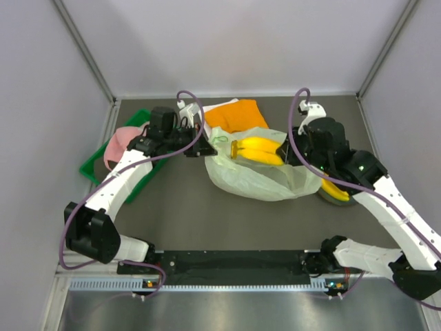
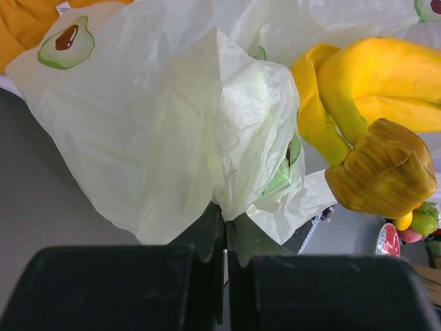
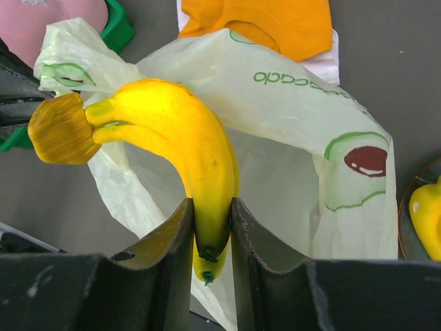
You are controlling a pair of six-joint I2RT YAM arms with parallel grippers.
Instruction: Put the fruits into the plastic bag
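The left gripper is pinching the plastic bag by its edge, jaws closed; the right gripper is clamping a banana bunch at the bag's opening, seemingly not yet released; another banana is waiting on the plate.

Pale grey walls, dark tabletop

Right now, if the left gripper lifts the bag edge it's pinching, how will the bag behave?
Likely floppy: the plastic bag drapes in crinkled folds from the left gripper, so only the pinched edge should rise. It looks thin and light, so it may drag across the table. The banana bunch in the right gripper could snag loose film.
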